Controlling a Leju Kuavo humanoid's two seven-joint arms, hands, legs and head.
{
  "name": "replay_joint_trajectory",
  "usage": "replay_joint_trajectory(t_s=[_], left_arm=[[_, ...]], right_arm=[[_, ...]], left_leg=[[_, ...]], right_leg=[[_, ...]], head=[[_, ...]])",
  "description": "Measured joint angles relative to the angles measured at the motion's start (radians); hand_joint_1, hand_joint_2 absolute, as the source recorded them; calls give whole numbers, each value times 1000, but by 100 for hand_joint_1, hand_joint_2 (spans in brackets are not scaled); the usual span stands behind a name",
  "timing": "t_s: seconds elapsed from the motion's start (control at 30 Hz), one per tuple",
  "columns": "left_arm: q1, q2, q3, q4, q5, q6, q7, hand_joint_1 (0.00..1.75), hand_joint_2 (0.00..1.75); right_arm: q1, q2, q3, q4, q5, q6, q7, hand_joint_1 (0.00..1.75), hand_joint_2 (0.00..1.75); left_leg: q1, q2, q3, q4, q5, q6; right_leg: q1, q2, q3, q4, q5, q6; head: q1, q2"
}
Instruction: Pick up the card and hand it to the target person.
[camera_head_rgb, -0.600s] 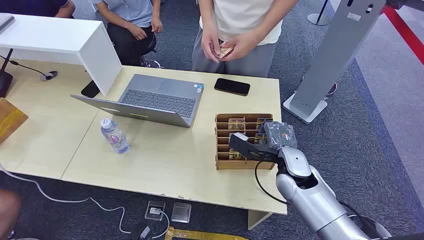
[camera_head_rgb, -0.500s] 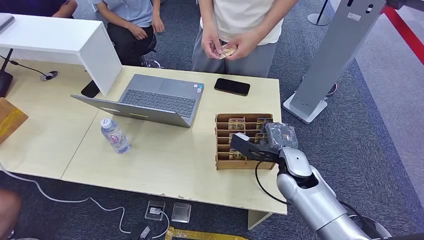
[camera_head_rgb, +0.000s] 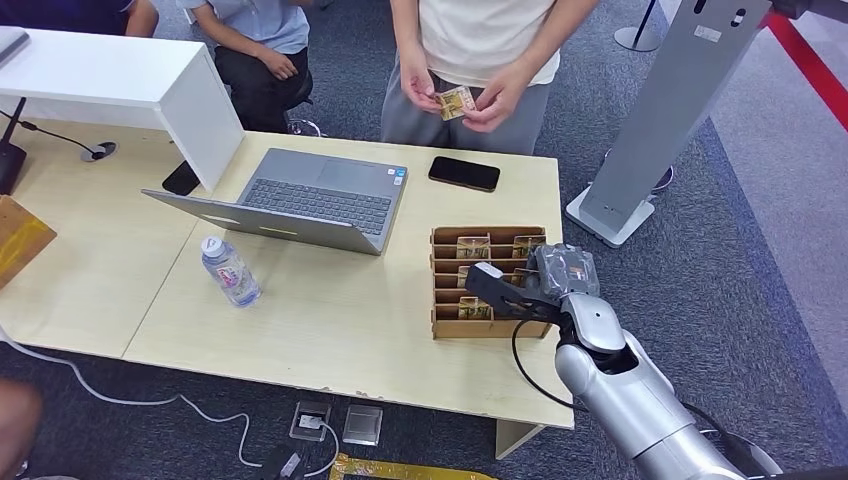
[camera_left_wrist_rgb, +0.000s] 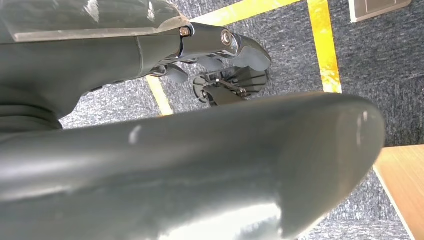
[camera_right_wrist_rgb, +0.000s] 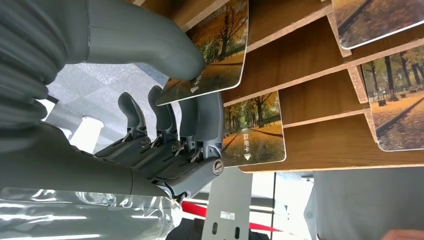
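**Right hand at the card rack; person's card turned face-out**

Change from the earlier frames: the standing person (camera_head_rgb: 480, 40) now holds a card at waist height, tilted face-out between both hands, where before it sat cupped in the fingers. The right hand has shifted only slightly toward the near right of the rack. Table items are unmoved.

Left to right in the head view: a white shelf (camera_head_rgb: 110, 80) at the table's far left; a water bottle (camera_head_rgb: 230, 271) upright near the front edge; an open laptop (camera_head_rgb: 300, 200); a black phone (camera_head_rgb: 464, 173) lying flat beyond the rack; a wooden rack (camera_head_rgb: 487, 282) with slotted rows holding several cards; the right hand (camera_head_rgb: 530, 285) over the rack's right side.

The card (camera_right_wrist_rgb: 210, 55) is thin and rectangular with rounded corners, printed with autumn trees, a yellow leaf-strewn path, white characters and a small arrow. It stands in a rack slot, pinched between the thumb on its face and the fingers (camera_right_wrist_rgb: 200, 120) behind it. Similar cards (camera_right_wrist_rgb: 255, 132) fill neighbouring slots.

The left hand (camera_left_wrist_rgb: 220, 60) hangs over grey carpet with yellow tape, fingers curled inward, holding nothing.
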Motion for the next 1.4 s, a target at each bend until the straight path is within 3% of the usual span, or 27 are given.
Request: replay_joint_trajectory(t_s=[0.2, 0.7, 1.1, 1.27, 1.4], left_arm=[[0, 0, 0, 0, -3, 0, -2, 0, 0], [-10, 0, -10, 0, -27, 0, -30, 0, 0], [4, 0, -9, 0, -9, 0, -37, 0, 0], [8, 0, -9, 0, -3, 0, -40, 0, 0], [8, 0, -9, 0, -2, 0, -49, 0, 0]], right_arm=[[0, 0, 0, -2, 1, -1, 6, 150, 175], [1, 0, 1, -37, -36, 46, 6, 150, 175], [-10, -62, -7, -261, -123, 160, 32, 150, 175], [-5, -83, -12, -372, -86, 121, 17, 150, 175], [7, -84, -19, -417, 1, 2, -53, 150, 175]], left_leg=[[0, 0, 0, 0, 0, 0], [0, 0, 1, 0, 0, 0], [0, 0, 0, 0, 0, 0], [0, 0, 1, 0, 0, 0], [0, 0, 0, 0, 0, 0]], right_leg=[[0, 0, 0, 0, 0, 0], [0, 0, 0, 0, 0, 0], [0, 0, 0, 0, 0, 0], [0, 0, 0, 0, 0, 0], [0, 0, 0, 0, 0, 0]], head=[[0, 0], [0, 0], [0, 0], [0, 0], [0, 0]])
